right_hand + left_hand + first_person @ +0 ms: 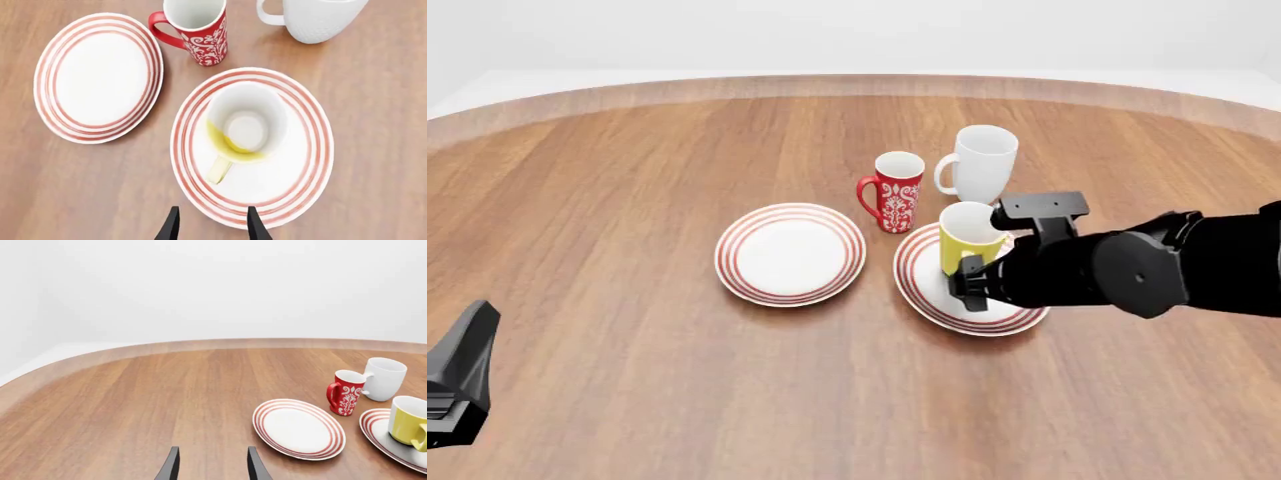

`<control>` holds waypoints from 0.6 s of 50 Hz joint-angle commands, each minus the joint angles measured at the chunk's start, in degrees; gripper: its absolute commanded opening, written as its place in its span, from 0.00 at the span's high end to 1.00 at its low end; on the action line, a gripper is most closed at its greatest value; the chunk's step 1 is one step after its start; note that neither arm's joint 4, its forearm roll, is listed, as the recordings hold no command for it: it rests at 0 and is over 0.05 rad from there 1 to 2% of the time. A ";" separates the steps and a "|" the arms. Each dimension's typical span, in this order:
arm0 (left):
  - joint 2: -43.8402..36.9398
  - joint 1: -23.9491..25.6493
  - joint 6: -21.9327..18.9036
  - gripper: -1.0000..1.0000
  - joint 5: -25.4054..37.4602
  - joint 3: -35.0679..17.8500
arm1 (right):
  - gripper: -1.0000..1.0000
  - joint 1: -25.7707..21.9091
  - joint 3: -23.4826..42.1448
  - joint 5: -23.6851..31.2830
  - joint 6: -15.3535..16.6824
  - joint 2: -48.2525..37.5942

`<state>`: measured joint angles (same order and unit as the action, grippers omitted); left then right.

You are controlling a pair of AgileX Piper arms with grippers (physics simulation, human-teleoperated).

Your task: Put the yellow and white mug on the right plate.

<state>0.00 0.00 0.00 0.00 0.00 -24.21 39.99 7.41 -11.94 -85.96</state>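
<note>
Right tool (209, 226) parted — glossy yellow and white mug (245, 127) on round ringed right plate (303, 175).

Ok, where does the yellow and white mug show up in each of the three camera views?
Left wrist view: yellow and white mug at the right edge, standing on the right plate.
Front view: mug right of center on that plate, partly hidden by the right arm.
Right wrist view: mug seen from above, mid-plate.
Shared landmark: the red mug, beside the plate in all views.
</note>
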 commanded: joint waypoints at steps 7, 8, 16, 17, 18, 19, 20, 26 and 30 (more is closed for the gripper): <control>0.00 0.00 0.00 0.00 0.00 0.00 | 0.00 -1.56 -0.31 3.44 -0.32 5.71; 0.00 0.00 0.00 0.00 0.00 0.00 | 0.00 -1.54 -0.11 3.94 -0.25 6.37; 0.00 0.00 0.00 0.00 0.00 0.00 | 0.00 -2.68 -0.31 6.67 -0.35 10.64; 0.00 0.00 0.00 0.00 0.00 0.00 | 0.00 -2.68 -0.31 6.68 -0.35 10.66; 0.00 0.00 0.00 0.00 0.00 0.00 | 0.00 -2.85 -0.34 7.50 -0.28 12.10; 0.00 0.00 0.00 0.00 0.00 0.00 | 0.00 -2.94 -0.40 7.81 -0.35 12.76; 0.00 0.00 0.00 0.00 0.00 0.00 | 0.00 -3.05 -0.64 8.20 -0.34 13.52; 0.00 0.00 0.00 0.00 0.00 0.00 | 0.00 -4.23 -1.22 10.09 -0.51 17.49; 0.00 0.00 0.00 0.00 0.00 0.00 | 0.00 -5.95 -1.24 10.68 -1.24 19.57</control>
<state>0.00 0.00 0.00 0.00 0.00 -27.82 39.16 15.62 -12.51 -71.82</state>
